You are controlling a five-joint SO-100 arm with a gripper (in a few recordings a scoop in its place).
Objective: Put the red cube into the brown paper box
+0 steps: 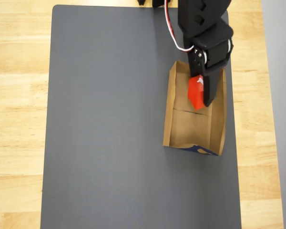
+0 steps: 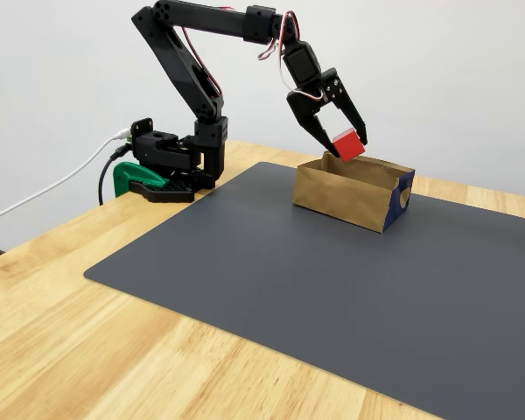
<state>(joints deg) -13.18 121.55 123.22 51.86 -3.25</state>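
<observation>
Overhead view, gripper (image 1: 200,93) clamping the red cube (image 1: 196,91), hanging above the brown paper box (image 1: 217,119), box sitting near the grey mat's (image 1: 109,119) right edge.

one red cube (image 1: 196,90), upper right of the overhead view. one brown box (image 1: 173,121), right of centre there. one grey mat (image 1: 109,133). one black arm (image 2: 192,61), one gripper (image 2: 339,133), one green clamp (image 2: 133,178) at left of the fixed view.
</observation>
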